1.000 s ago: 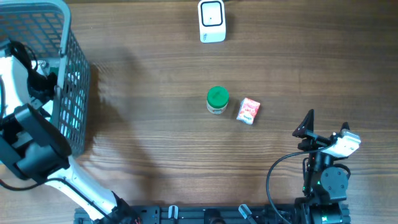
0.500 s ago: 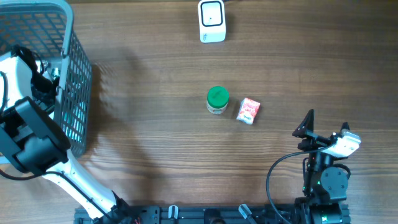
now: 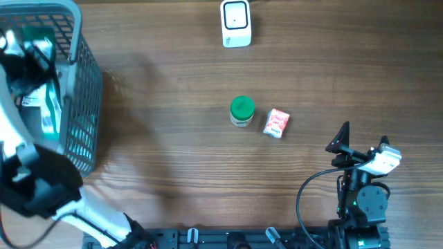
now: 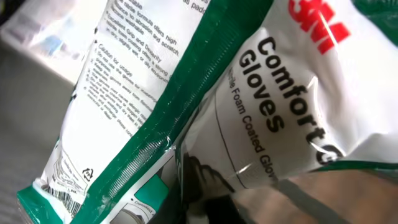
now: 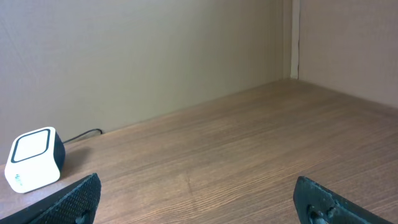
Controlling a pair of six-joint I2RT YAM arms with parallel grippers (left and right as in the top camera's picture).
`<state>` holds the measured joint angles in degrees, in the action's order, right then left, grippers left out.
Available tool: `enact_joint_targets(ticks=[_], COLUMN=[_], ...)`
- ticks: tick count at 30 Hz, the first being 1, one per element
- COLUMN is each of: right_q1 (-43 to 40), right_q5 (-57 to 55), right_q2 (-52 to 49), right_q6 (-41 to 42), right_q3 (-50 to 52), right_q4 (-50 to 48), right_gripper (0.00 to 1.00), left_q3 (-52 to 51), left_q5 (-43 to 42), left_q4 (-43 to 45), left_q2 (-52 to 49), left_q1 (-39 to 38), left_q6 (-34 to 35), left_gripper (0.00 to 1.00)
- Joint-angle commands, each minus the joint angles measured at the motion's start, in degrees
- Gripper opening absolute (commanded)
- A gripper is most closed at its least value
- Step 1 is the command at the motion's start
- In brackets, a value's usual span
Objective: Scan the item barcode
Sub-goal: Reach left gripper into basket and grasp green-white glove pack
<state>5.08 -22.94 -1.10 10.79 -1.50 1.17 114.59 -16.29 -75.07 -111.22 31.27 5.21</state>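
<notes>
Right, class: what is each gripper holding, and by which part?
The left gripper looks shut on the glove packet, in the basket, near its green seam; the exact spot is hidden. The right gripper is open, holding nothing.

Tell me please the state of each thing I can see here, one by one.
Basket, upright, packets inside.
Left gripper, shut, seemingly pinching the glove packet.
Glove packet, crumpled, close against the left wrist camera.
Right gripper, open, empty.
Jar, upright, green lid on.
Pink packet, lying flat beside the jar.
Scanner, standing at the table's far edge.
</notes>
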Motion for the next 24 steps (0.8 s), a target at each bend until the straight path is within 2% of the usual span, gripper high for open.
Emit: enact_joint_targets(ticks=[1,7,15,20,24], right_q1=[-0.2,-0.2,-0.2,-0.2,-0.2], right_q5=[0.1,0.1,0.1,0.1,0.1], right_q2=[0.3,0.3,0.3,0.3,0.3], right_q6=[-0.2,-0.2,-0.2,-0.2,-0.2], right_q3=[-0.1,-0.1,-0.1,-0.1,-0.1], right_q4=[-0.3,-0.3,-0.3,-0.3,-0.3], right_gripper=[1.00,1.00,1.00,1.00,1.00], left_q3=[1.5,1.5,1.5,1.5,1.4], left_q5=[-9.6,-19.7,-46.4,-56.5,-57.6], left_q4=[0.9,4.1,14.9,13.4,8.2], left_q2=[6.8,14.5,27.1,29.3,29.1], left_q1=[0.4,0.4,0.3,0.3,0.2], left_q6=[-0.3,-0.3,-0.3,-0.3,-0.8], left_gripper=[0.04,0.04,0.04,0.04,0.04])
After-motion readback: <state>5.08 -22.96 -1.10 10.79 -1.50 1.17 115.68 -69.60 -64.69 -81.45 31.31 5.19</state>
